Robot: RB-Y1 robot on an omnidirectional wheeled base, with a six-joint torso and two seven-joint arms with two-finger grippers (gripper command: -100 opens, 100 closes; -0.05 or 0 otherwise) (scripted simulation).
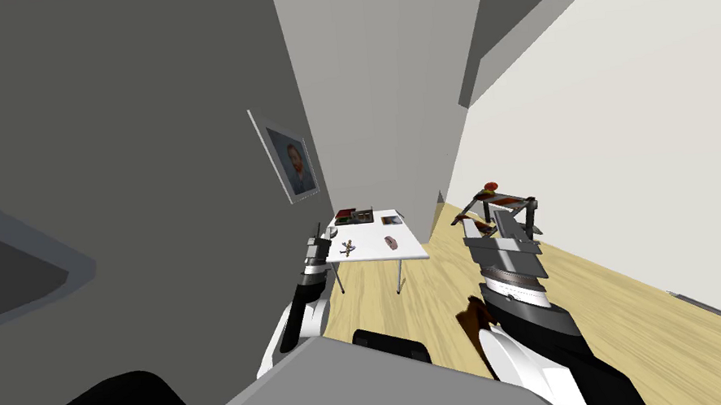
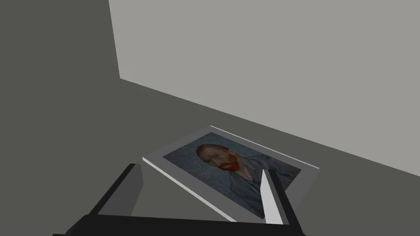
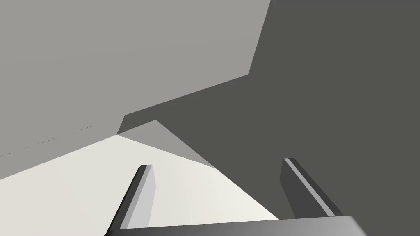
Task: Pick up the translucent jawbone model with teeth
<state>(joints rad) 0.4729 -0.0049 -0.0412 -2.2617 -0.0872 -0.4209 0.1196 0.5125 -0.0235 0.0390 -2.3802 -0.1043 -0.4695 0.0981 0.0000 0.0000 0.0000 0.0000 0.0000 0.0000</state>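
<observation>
Both jaws wide, well short of the pinkish jawbone model (image 1: 391, 242) mid-frame on the white bench (image 1: 370, 240); a hasty reach could snag the neighbouring small object (image 1: 347, 248) instead.

Framed portrait (image 1: 294, 167) on grey wall (image 1: 139, 109), white table (image 1: 370, 232) on wooden floor (image 1: 605, 313)

Your two arms, both raised and stretched forward. Your left forearm (image 1: 309, 290) ends just at the left edge of the table (image 1: 370, 240); the left pincer (image 2: 199, 168) has its blades spread apart. Your right forearm (image 1: 522, 296) stands well to the table's right, and the right pincer (image 3: 217, 162) is likewise spread.
</observation>
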